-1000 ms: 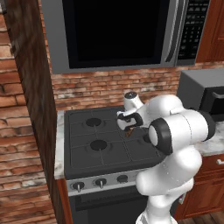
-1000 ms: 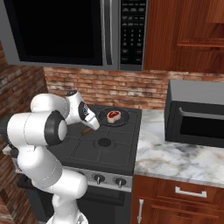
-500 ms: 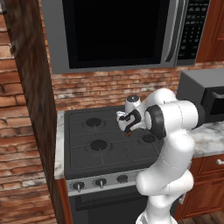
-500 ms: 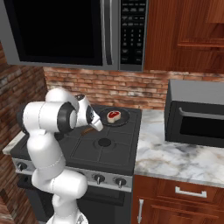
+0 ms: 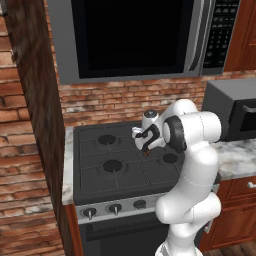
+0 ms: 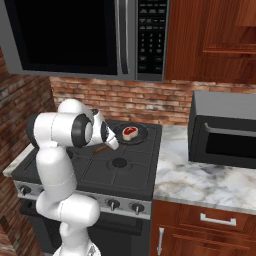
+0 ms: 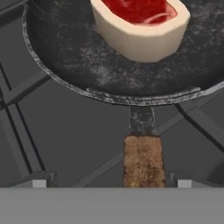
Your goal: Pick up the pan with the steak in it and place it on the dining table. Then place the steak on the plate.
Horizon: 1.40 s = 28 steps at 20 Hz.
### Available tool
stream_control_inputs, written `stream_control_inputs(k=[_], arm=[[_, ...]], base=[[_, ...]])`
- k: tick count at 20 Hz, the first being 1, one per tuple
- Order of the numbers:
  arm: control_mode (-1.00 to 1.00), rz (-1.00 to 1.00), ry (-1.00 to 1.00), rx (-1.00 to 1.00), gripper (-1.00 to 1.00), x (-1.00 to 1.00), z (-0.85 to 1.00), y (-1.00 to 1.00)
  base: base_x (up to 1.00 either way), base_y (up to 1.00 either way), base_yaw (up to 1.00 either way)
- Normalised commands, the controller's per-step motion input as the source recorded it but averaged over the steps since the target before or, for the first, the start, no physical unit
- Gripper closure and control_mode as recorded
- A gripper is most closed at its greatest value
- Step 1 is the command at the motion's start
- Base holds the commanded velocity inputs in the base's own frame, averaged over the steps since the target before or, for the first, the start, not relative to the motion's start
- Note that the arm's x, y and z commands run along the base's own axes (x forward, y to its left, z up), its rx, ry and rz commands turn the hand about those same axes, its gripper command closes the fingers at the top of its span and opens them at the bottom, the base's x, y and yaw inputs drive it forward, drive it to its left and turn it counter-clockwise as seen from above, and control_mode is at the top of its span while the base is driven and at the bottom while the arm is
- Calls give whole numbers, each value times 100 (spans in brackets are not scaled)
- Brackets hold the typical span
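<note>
Brown wood marks the nearest feature: the handle point(image 7: 144, 161) of the pan point(image 7: 78, 65) runs up the middle of the hand view, between the two finger tips point(image 7: 39, 183), which stand wide apart on either side of it. The gripper point(image 7: 109, 183) is released and grasps nothing; whether the tips touch the handle cannot be told. Beyond the wood, a short dark metal neck joins the handle to the round black pan, which rests on the stove top point(image 6: 130, 170) at the rear right burner. The steak point(image 7: 141, 27), red on top with a pale fat rim, lies inside the pan, near its middle.

In the right base view the gripper point(image 6: 111, 143) sits low over the stove, just beside the pan point(image 6: 131, 134), with the steak point(image 6: 130, 132) visible in it. A microwave point(image 6: 70, 35) hangs above, against the brick wall point(image 6: 150, 102).
</note>
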Motion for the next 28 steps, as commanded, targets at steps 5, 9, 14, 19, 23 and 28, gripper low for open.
stream_control_inputs(k=[5,9,14,19,23,28], arm=[[-100,0,2,0,-100,3,-20,0],[-100,0,1,0,-100,0,-31,0],[-100,0,0,0,100,0,-16,0],[-100,-1,0,0,100,1,0,0],[-100,-6,0,2,100,1,4,0],[-100,-7,-2,8,100,-2,41,-1]], base=[[0,0,0],[0,0,0],[0,0,0],[0,0,0],[0,0,0],[0,0,0]])
